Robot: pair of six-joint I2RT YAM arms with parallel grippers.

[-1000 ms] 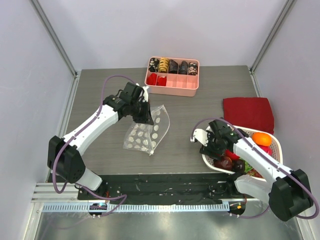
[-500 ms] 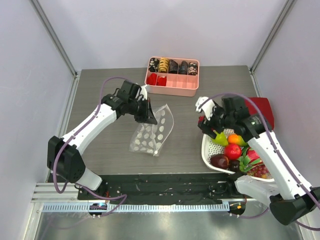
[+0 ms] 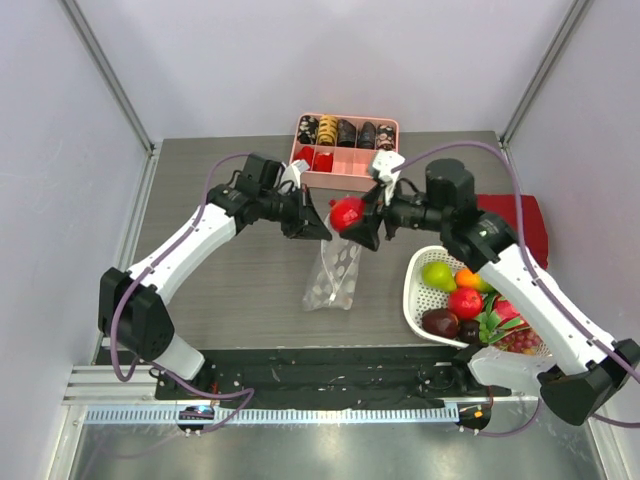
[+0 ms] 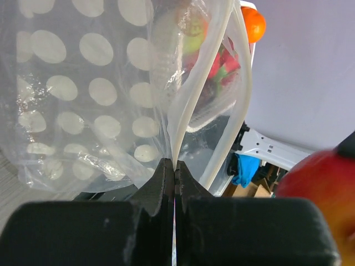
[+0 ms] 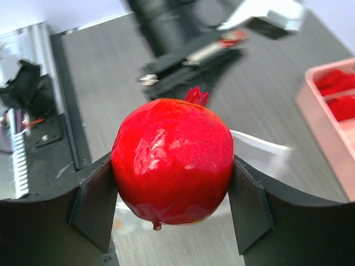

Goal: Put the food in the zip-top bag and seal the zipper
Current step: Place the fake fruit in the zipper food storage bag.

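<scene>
Left wrist view: the red fruit point(image 4: 327, 188) is cut off at the lower right corner, and the zip-top bag point(image 4: 83, 100) by 2 edges, top and left. Right wrist view: the left arm point(image 5: 166, 25) is blurred at top, and the pink tray point(image 5: 327, 111) runs off right.

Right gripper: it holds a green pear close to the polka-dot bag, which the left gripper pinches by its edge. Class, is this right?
No. The right gripper holds a red fruit, not a green pear, as the right wrist view shows. The rest stands: it is close to the polka-dot bag, which the left gripper pinches by its edge.
</scene>
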